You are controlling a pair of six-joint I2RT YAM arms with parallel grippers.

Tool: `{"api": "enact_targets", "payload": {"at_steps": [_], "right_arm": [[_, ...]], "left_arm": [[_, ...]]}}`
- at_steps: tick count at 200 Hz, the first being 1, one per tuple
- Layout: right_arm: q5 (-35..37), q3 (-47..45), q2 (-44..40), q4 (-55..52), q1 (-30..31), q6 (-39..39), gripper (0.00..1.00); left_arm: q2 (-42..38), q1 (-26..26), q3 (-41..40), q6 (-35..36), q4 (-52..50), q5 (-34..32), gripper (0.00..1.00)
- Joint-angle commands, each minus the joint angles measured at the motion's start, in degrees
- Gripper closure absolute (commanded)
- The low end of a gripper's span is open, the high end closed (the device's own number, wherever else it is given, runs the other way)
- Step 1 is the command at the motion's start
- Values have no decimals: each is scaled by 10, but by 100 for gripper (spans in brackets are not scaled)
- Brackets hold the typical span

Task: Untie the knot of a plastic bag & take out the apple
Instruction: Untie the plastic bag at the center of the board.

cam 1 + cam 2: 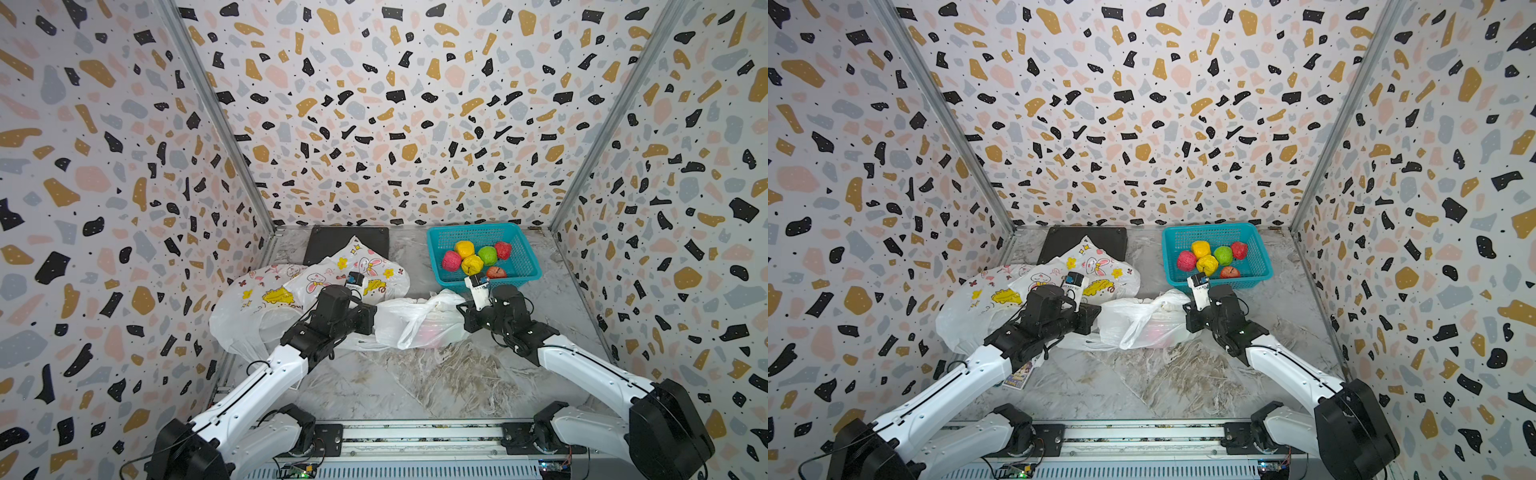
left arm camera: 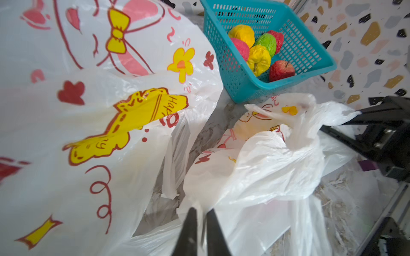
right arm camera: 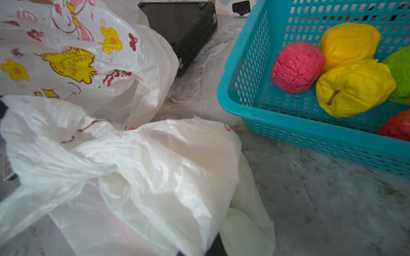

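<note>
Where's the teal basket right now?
In both top views the teal basket sits at the table's far right corner, just beyond the small white bag.

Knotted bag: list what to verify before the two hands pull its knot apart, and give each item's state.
1. Right hand gripping knotted bag: not ok, not shut on its film.
2. Left hand grip: cannot tell; film lies between nearly closed fingers.
3. Knot undone: not ok, tied.
4. Apple inside: cannot tell; only a pink tint shows through.
5. Basket has room: ok.
</note>
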Motion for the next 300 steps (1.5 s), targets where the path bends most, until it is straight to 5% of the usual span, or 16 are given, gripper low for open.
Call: {"api": "enact_targets", "payload": {"at_steps": [1,32,61,71,83,93,137,171,204,242,269,278,300], "right_arm": [[-54,2,-14,47,-2,17,100],[-86,5,-13,57,-2,14,100],[-90,14,-8,43,-3,10,100],[-82,16,-5,38,-4,10,100],[-68,17,-6,34,-6,16,100],[-56,17,-10,30,-13,24,100],[26,8,-42,-5,-56,63,100],[64,-37,-58,-29,-129,110,100],[61,-37,-116,-122,-130,89,61],[-20,20,-215,-177,-64,-35,35],[-44,61,-129,-173,5,-125,16],[-47,88,-83,-187,16,-146,2],[-10,134,8,-178,20,-180,0]], "left_arm": [[24,-14,17,39,35,50,41],[99,-49,62,110,29,88,22],[145,-56,67,134,55,121,22],[156,-56,71,135,58,144,35],[164,-56,74,133,56,146,77],[164,-54,73,128,51,139,100],[87,13,28,58,56,89,100],[8,54,-30,-13,64,-12,100],[1,54,-75,-46,123,10,100],[22,52,-53,-36,141,69,100],[24,53,-35,-30,142,84,100],[25,53,-28,-26,138,89,100],[28,53,-12,-17,129,98,100]]}}
